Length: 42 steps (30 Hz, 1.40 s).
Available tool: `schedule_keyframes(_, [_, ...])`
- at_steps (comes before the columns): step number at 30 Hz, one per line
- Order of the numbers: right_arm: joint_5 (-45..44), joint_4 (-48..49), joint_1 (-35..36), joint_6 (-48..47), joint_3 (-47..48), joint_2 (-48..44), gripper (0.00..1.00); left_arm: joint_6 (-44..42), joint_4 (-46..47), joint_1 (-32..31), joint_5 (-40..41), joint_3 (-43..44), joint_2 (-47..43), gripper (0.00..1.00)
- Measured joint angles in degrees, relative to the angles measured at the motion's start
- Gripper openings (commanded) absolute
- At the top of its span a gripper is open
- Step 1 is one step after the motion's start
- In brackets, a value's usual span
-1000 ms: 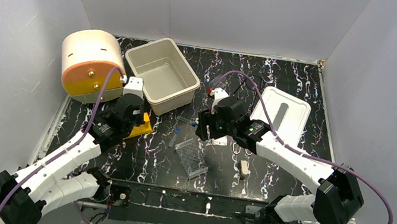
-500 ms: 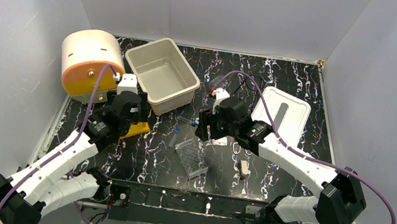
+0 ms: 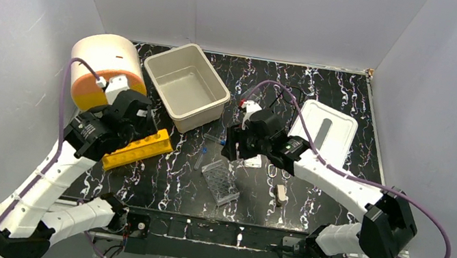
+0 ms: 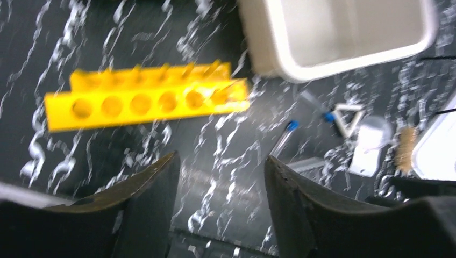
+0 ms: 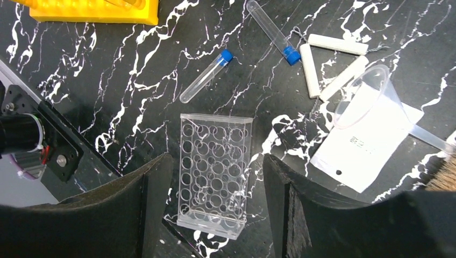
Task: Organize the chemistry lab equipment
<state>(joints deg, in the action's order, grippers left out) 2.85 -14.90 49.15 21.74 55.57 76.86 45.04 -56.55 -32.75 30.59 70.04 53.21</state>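
table (image 3: 329, 89): black, white marble veins
rack (image 3: 138, 149): bright yellow
tub (image 3: 184, 84): beige, plain
lid (image 3: 340, 129): white, grey slot
well tray (image 5: 215, 174): clear
tubes (image 5: 206, 77): clear, blue caps
triangle (image 5: 310, 71): white
drum (image 3: 105, 61): cream, orange face
arms (image 3: 336, 177): white links, black joints

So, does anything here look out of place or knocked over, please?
Two blue-capped test tubes lie loose on the table beside the well tray, while the yellow tube rack sits slanted with one tube in it. A clear funnel lies on its side on a white packet.
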Motion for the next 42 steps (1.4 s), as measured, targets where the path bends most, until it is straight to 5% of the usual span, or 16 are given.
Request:
schedule_keyframes(4, [0.66,0.44,0.26,1.55,2.14,3.78,0.69,10.36,-11.19,0.00,1.11,-2.27,-1.46,0.30])
schedule_keyframes(8, [0.81,1.22,0.90,3.48,4.09,7.85,0.67,17.90,-18.47,0.00,3.15,-4.24,-2.10,0.23])
schedule_keyframes(18, [0.79,2.73,2.32,10.97,5.68,12.04,0.67,25.11,-8.94,0.37,-4.94,-22.10,-2.29,0.23])
schedule_keyframes(22, [0.81,3.21,2.32,13.05,5.86,12.15,0.68,23.89,-5.16,3.50,-6.91,-22.71,-0.33,0.24])
schedule_keyframes(29, [0.96,3.98,2.32,15.26,5.84,12.63,0.69,16.72,4.31,18.47,-14.25,-24.20,1.09,0.20])
schedule_keyframes(42, [-1.25,4.68,2.32,15.85,5.86,11.65,0.68,13.40,12.90,22.60,-18.36,-24.79,5.64,0.26])
